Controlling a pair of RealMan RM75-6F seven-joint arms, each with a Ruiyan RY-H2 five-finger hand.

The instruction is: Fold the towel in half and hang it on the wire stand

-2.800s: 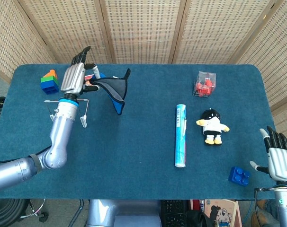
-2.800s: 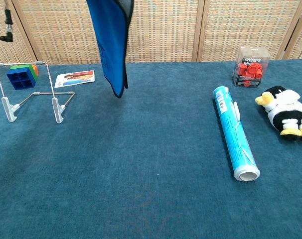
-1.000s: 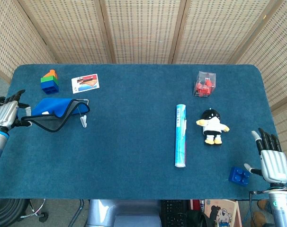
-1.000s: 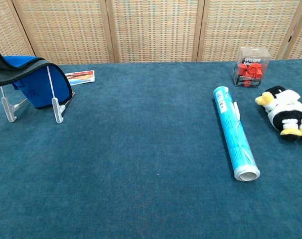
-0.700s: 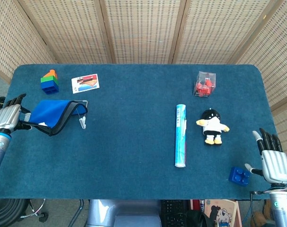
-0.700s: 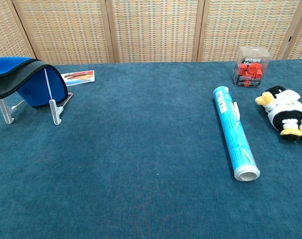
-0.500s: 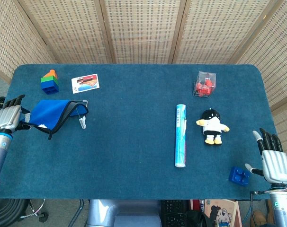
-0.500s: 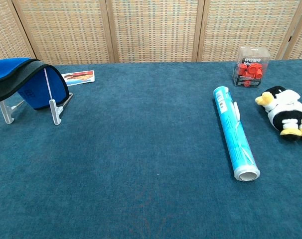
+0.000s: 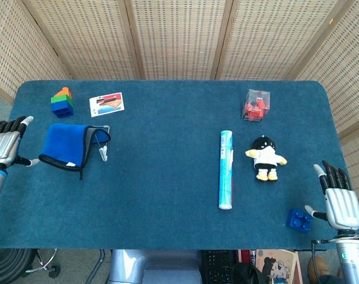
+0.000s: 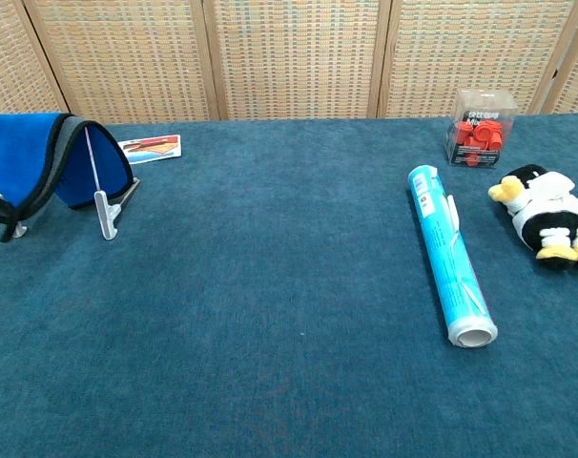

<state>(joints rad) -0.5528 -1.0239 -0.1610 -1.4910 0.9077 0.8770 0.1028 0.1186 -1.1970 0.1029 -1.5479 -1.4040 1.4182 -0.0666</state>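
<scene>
Left robot hand (image 9: 5,144) edge-cropped; towel (image 9: 66,145) hides wire stand (image 9: 103,148).

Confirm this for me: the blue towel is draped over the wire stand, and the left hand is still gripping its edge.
Not quite. The blue towel is draped over the wire stand, but the left hand no longer grips it: the head view shows that hand apart from the towel's edge, fingers spread and holding nothing.

Even, bright, diffuse lighting in both views; focus sharp throughout. Shadows faint, falling close beneath objects. No glare. Head view shows mild edge distortion toward 3 and 9 o'clock.
</scene>
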